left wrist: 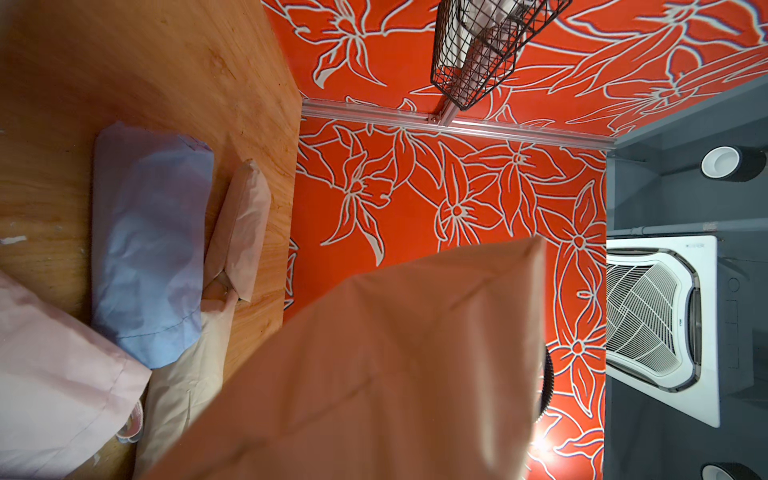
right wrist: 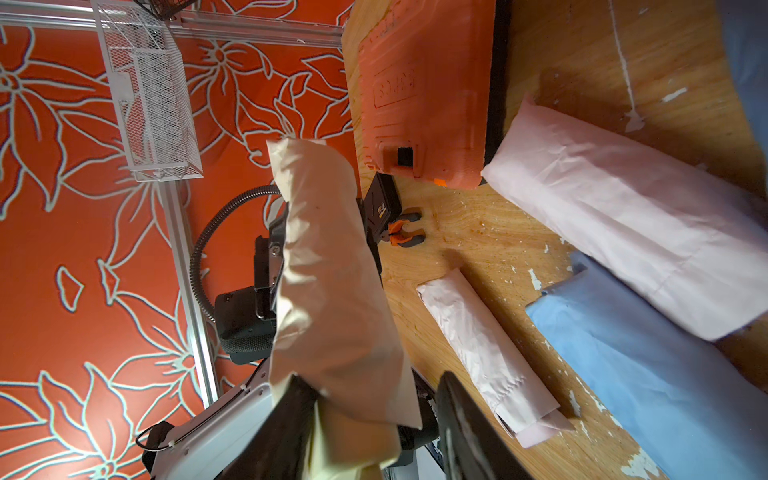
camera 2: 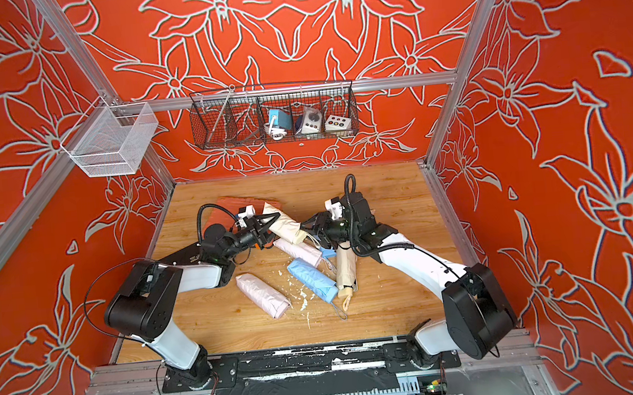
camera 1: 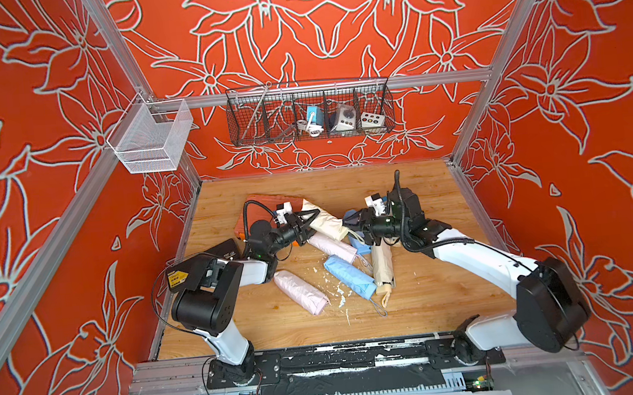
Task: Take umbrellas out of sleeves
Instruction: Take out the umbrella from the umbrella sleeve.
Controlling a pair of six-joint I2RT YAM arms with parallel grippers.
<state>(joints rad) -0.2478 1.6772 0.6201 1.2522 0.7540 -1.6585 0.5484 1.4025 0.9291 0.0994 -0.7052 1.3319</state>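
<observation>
Between left end effector (camera 1: pixel 311 218) and right end effector (camera 1: pixel 351 223), suspending the cream sleeve (camera 1: pixel 328 224). Pinching its closed tip at the left one, clamping narrowly onto the exposed end of the cream umbrella (right wrist: pixel 353 455) at the right one, likely for pulling apart.

The left arm (camera 1: pixel 253 270) and right arm (camera 1: pixel 476 256) had white shells, black joints and ribbed black hoses (camera 1: pixel 440 243). A yellow label (camera 1: pixel 178 279) marked the black box behind the left arm, which ended in a black left hand (camera 1: pixel 311 220).
</observation>
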